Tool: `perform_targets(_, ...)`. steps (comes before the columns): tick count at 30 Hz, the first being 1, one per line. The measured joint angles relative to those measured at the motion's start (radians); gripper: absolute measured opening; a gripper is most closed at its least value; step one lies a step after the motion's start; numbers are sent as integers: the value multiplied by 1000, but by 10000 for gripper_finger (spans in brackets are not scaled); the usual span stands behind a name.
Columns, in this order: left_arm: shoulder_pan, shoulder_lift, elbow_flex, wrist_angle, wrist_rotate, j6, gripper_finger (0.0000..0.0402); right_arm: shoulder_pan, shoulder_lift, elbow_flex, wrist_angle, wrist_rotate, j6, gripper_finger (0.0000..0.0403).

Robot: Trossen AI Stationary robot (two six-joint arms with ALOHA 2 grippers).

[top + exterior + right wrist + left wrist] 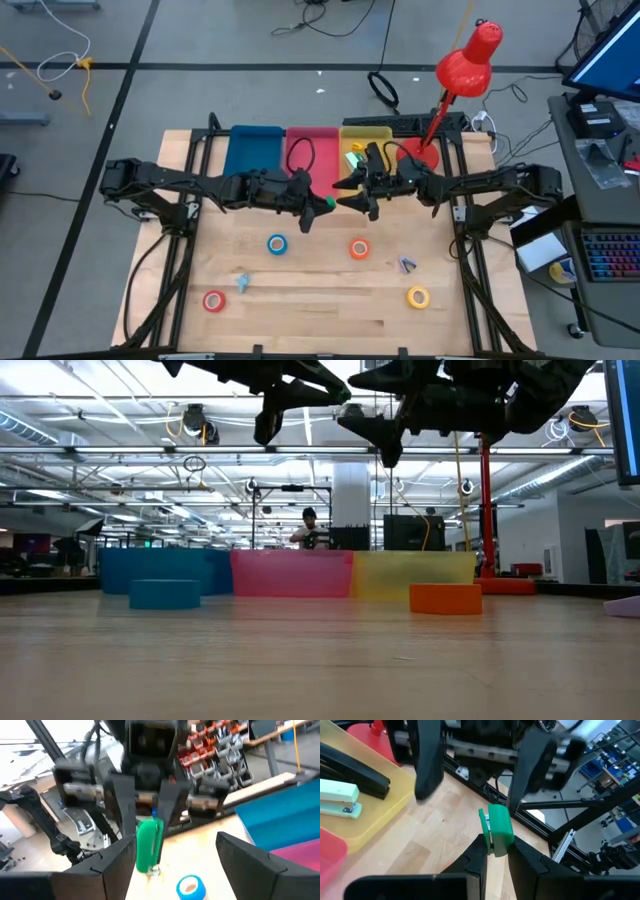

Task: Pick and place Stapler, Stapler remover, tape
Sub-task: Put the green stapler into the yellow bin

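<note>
Left gripper point(322, 207) raised just in front of yellow plastic bin point(378, 134), fingers clamped on small green plastic stapler remover point(499, 828). Right gripper point(357, 190) faces it close by, jaws spread wide, holding nothing. Both arms stretched level toward table centre. Black stapler point(355, 772) and mint stapler point(339, 797) lie inside bin. Blue tape roll point(277, 244) and orange tape roll point(359, 249) nearer bins, red tape roll point(213, 300) and yellow tape roll point(418, 297) farthest.

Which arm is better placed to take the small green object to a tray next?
Left, probably. The left gripper is shut on the small green object, above the table beside the yellow tray. The right gripper faces it, open and empty.
</note>
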Motion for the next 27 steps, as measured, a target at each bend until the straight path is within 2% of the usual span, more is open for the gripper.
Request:
perform_targets(12,14,0,1,12,20,-5,59,6,110,121,-15,-10,-6,270)
perform_targets(17,14,0,1,0,34,-5,59,5,114,135,-29,-28,-3,268)
perform_targets(27,14,1,1,-11,36,3,64,4,104,135,-93,-58,46,219)
